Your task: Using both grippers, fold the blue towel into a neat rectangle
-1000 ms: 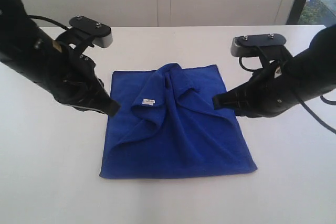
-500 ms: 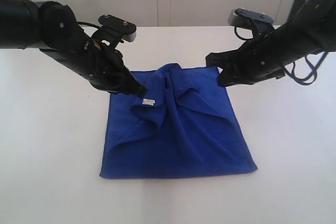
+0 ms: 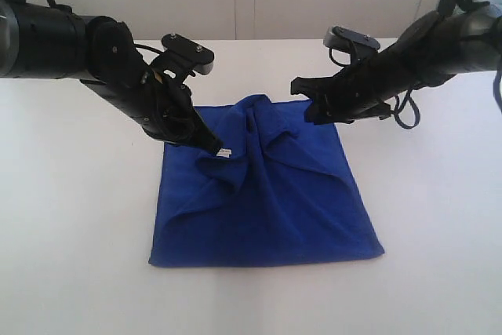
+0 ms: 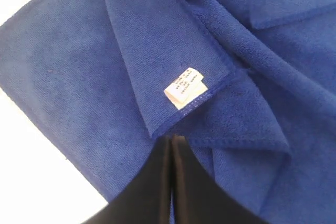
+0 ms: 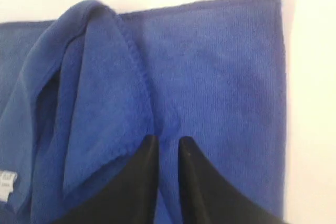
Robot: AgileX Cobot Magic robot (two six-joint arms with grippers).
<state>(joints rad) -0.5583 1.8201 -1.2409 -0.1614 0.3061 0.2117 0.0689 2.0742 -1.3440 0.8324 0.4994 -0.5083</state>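
Clearly, the blue towel (image 3: pixel 263 194) lay spread on the white table (image 3: pixel 70 256), midway between the two arms. In the exterior view its near edge was flat, and its far part was gathered into loose folds that met at the middle of the far edge. One corner was folded inward and rested on top of the cloth; it carried the white label (image 4: pixel 184 88).

The left gripper (image 4: pixel 172 141) had its jaws pressed together, with no gap and no cloth between them. Their tip stood just beside the hem of that folded corner, near the label; we could not tell whether it touched the cloth.

The right gripper (image 5: pixel 167 141) had its jaws a little apart, and blue cloth showed through the narrow gap. They pinched nothing and stood over the flat layer, just beside the edge of a raised fold, near the far right corner of the towel.

The left arm (image 3: pixel 118 68) reached in from the left and sloped down to the towel. The right arm (image 3: pixel 423 49) reached in from the right, its tip above the far right part of the cloth.
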